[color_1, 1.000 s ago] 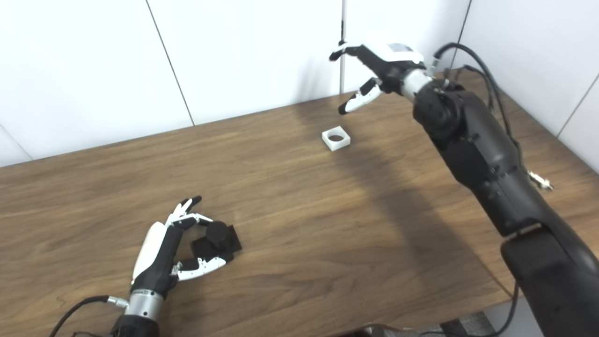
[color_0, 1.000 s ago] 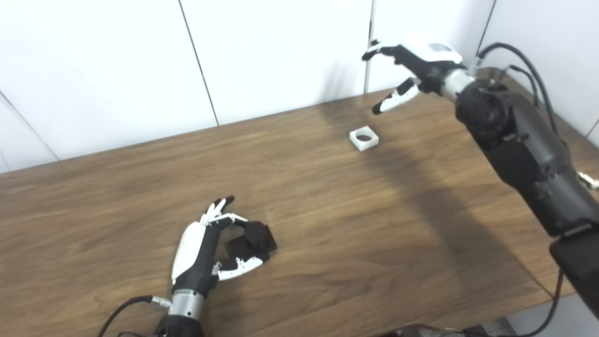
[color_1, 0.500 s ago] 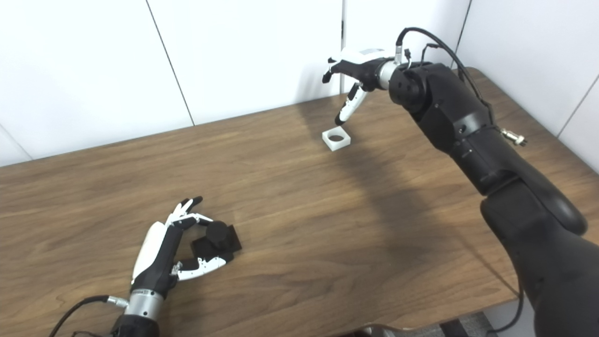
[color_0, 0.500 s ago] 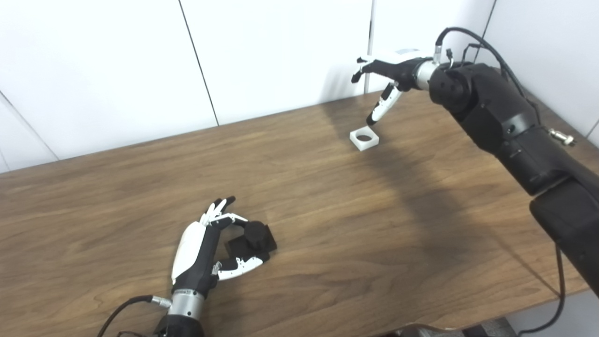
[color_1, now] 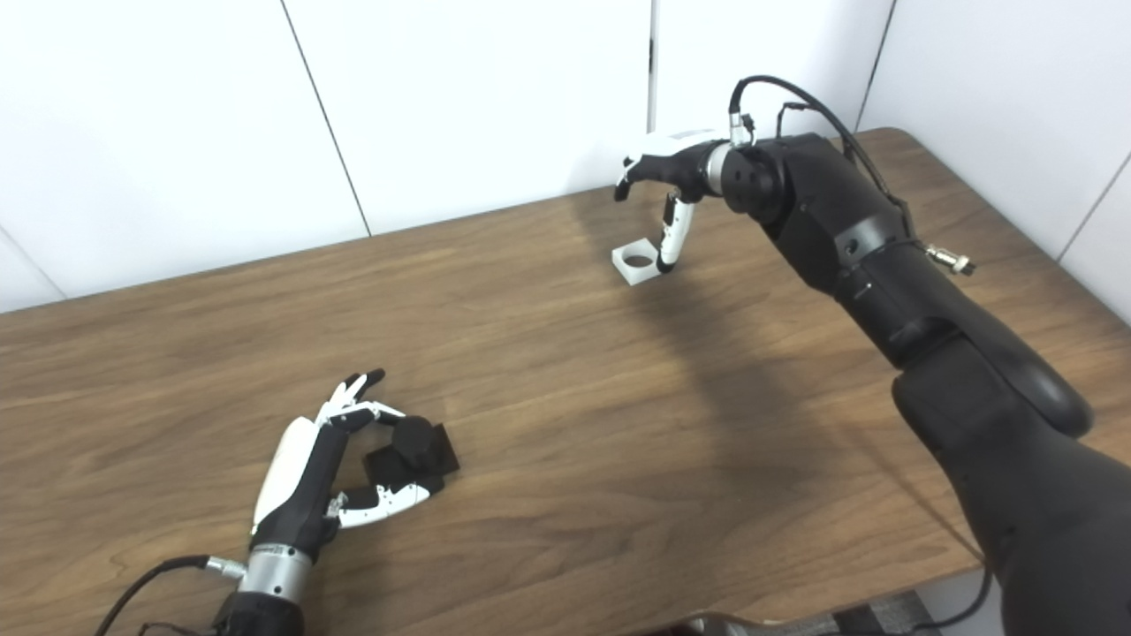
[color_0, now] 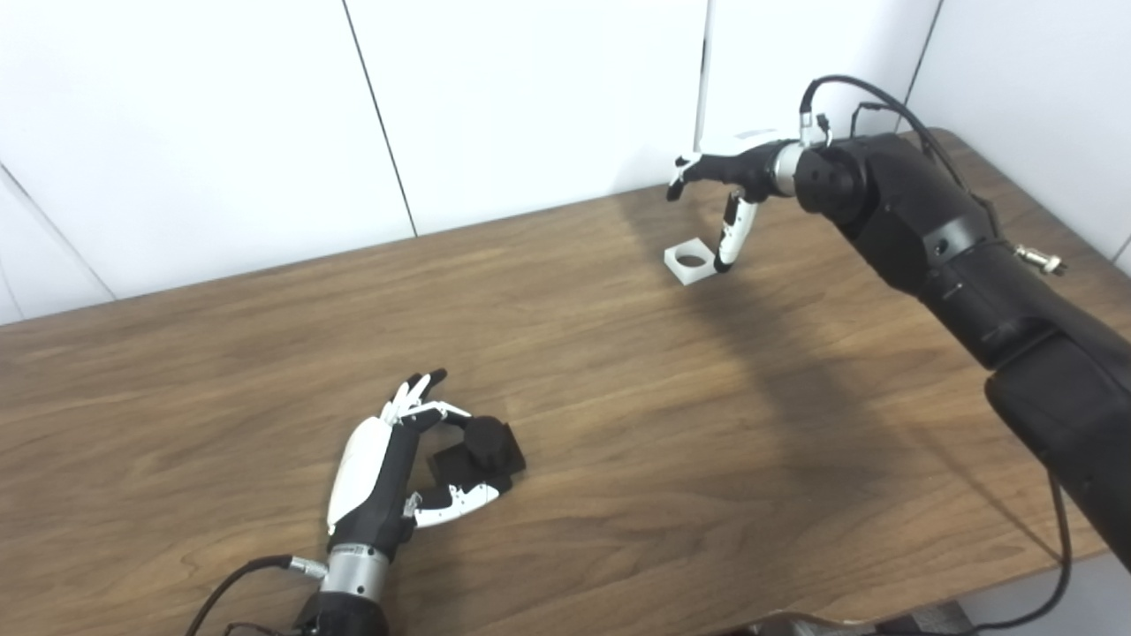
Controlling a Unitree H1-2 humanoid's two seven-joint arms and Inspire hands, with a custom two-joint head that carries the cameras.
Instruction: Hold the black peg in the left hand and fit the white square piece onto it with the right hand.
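Since a second ago the right hand point(color_0: 729, 181) has been lowered from above the table point(color_0: 618, 389) to the white piece point(color_0: 690, 261), its thumb tip now set at the piece's right edge, fingers spread and nothing grasped; the left hand point(color_0: 389, 477) has not moved; its fingers are curled about the black peg point(color_0: 477, 449), seemingly gripped, far from the piece at the near left; the peg is judged held but not lifted; grasping, carrying and fitting remain; the piece lies flat, hole facing up; the peg's stud points up, slightly tilted
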